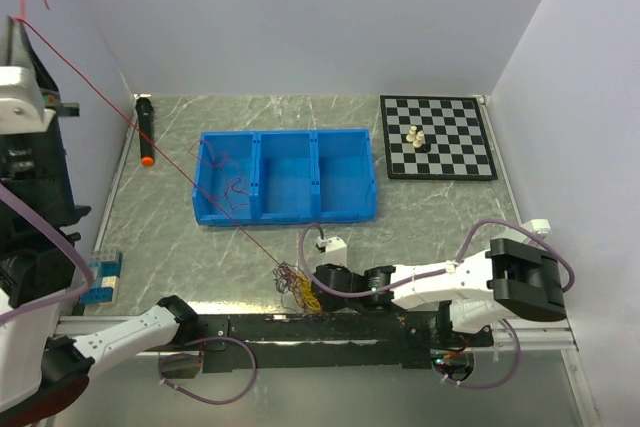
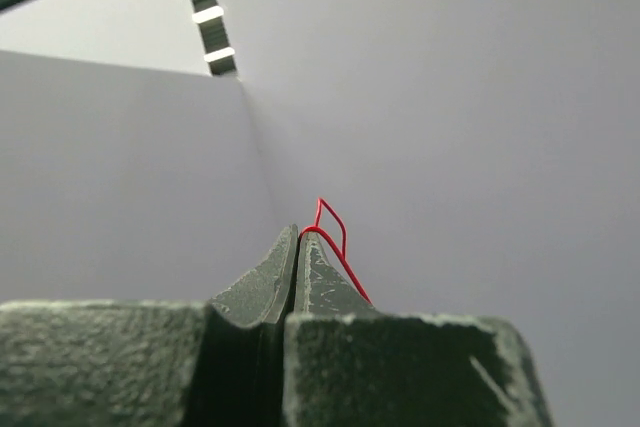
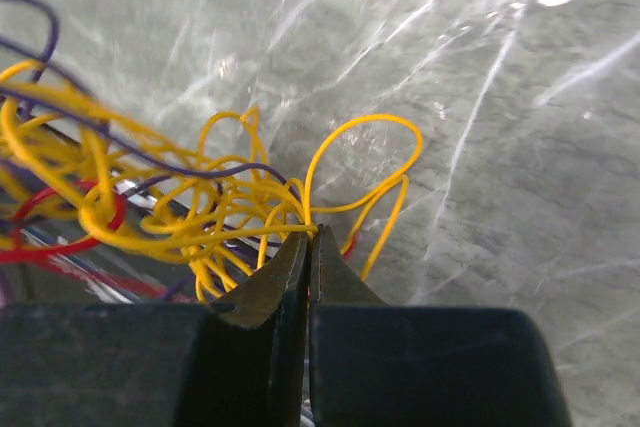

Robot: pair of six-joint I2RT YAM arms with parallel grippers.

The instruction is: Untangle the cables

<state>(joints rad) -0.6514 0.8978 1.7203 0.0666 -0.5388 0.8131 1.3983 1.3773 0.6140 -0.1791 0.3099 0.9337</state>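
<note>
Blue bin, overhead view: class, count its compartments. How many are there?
3, side by side in the blue bin: the left compartment, with thin curly wire in it, the middle compartment and the right compartment. None appears hidden.

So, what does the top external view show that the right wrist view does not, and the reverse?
Only top external: the blue tray, the chessboard, and a red cable stretched up to the left. Only right wrist: the right claw shut on yellow strands. Both: the tangle of cables on the marble table.
</note>
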